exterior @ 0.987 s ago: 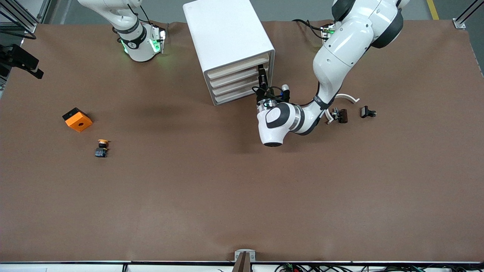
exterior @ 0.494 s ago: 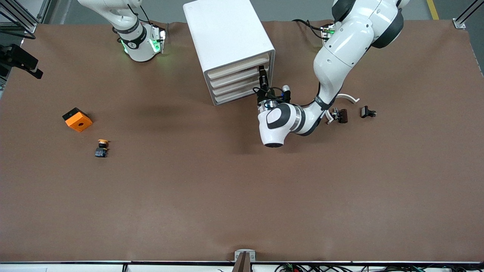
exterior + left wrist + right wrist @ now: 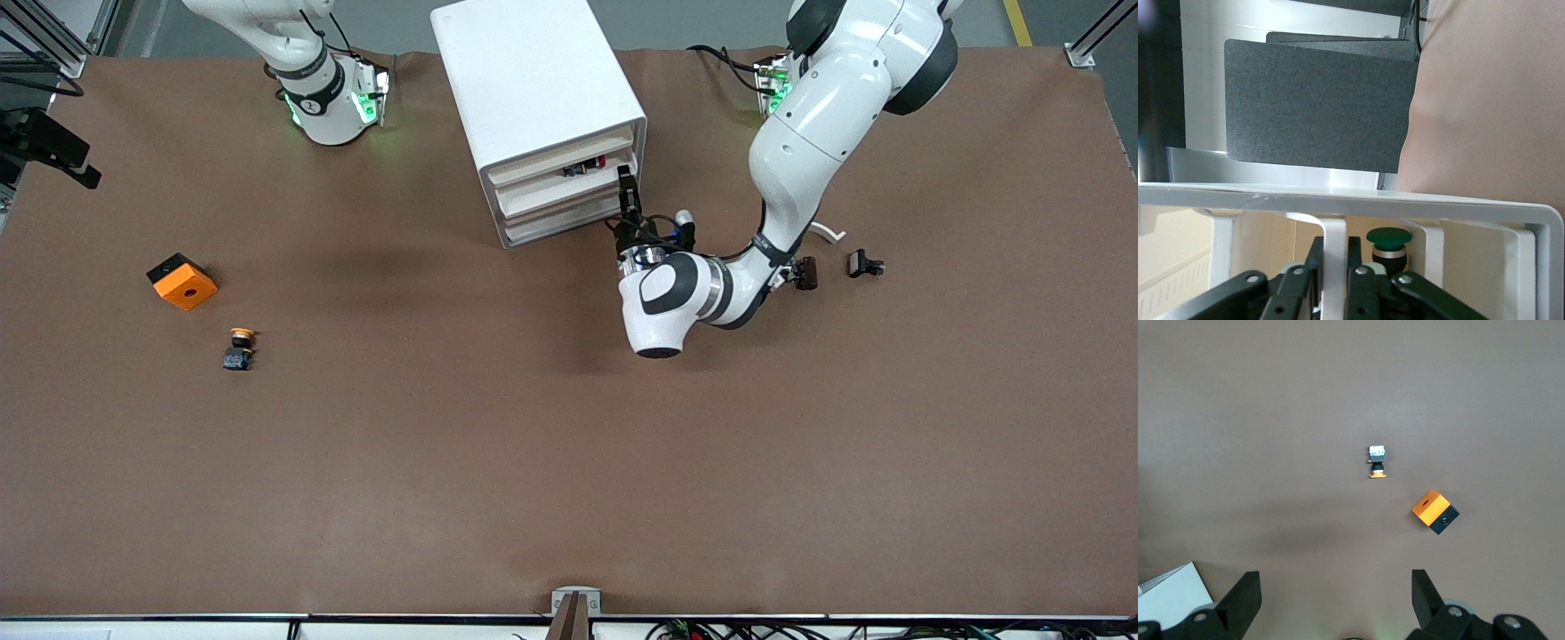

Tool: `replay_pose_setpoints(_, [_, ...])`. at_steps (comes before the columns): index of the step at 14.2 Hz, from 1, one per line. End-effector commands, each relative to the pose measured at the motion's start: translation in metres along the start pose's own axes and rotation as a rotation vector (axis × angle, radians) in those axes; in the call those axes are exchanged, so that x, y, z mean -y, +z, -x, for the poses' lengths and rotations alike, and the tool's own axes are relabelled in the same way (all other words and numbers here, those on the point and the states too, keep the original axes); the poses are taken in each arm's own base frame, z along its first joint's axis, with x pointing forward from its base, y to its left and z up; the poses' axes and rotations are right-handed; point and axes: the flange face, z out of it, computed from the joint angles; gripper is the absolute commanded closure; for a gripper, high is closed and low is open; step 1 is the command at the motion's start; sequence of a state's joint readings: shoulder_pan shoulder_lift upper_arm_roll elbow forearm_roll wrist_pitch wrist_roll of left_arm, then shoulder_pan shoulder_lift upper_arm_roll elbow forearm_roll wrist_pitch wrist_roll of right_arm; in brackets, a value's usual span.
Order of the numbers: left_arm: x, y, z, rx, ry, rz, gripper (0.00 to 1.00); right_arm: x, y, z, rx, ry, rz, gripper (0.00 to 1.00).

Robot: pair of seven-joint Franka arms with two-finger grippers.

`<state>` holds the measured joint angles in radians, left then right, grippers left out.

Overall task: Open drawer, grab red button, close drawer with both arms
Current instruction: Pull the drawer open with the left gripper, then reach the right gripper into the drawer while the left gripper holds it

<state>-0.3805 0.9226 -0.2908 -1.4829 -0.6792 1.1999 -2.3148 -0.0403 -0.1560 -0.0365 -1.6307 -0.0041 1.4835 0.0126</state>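
The brown bench (image 3: 533,462) fills most of the front view. 2 big shiny white arms stand at its far edge.

The left arm (image 3: 800,133) bends down low to a white box-shaped cabinet (image 3: 533,80) with 4 drawers. An upper drawer (image 3: 560,182) stands a little way out. The left gripper (image 3: 625,173) is at the front of this drawer, at the corner toward the left arm's end of the bench. Its fingers (image 3: 1358,280) are pinched tight on the thin white drawer handle (image 3: 1335,233).

The right arm (image 3: 311,80) waits up high at its own end of the bench. The right gripper (image 3: 1336,600) hangs over bare bench, and its fingers (image 3: 1238,600) are spread wide with nothing in them.

An orange box with a round hole (image 3: 182,281) lies toward the right arm's end. Just beside it, nearer the front camera, lies a small button with a yellow-orange cap (image 3: 238,348).

Toward the left arm's end lie a white curved strip (image 3: 829,233) and 2 small black parts (image 3: 865,264).

The tiny button with the red cap (image 3: 589,165) lies inside the open drawer. The left wrist view also shows a round green cap (image 3: 1389,237) in the next drawer down, close to the handle.
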Motion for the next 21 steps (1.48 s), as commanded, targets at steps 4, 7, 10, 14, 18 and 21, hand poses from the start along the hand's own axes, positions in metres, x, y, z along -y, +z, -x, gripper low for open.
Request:
replay_pose_setpoints(4, [-0.003,-0.014,-0.012,0.002,-0.014,0.026,0.84,0.003,0.017,-0.024,0.036,-0.002,0.006,0.00])
replay_pose_setpoints(7, [0.000,-0.032,-0.019,0.029,-0.007,0.045,0.84,0.001,0.028,-0.032,0.053,-0.004,0.011,0.00])
replay_pose_setpoints(10, [0.001,-0.045,-0.026,0.046,-0.006,0.061,0.84,0.001,0.042,-0.043,0.065,-0.022,0.026,0.00])
replay_pose_setpoints(14, [0.004,-0.067,-0.040,0.063,-0.011,0.101,0.84,0.001,0.063,-0.059,0.090,-0.021,0.032,0.00])
replay_pose_setpoints(18, [0.009,-0.082,-0.045,0.076,-0.005,0.136,0.84,-0.006,0.096,-0.077,0.133,-0.009,0.038,0.00])
replay_pose_setpoints(21, [0.015,-0.098,-0.053,0.104,0.010,0.153,0.84,-0.008,0.112,-0.091,0.121,-0.004,0.039,0.00])
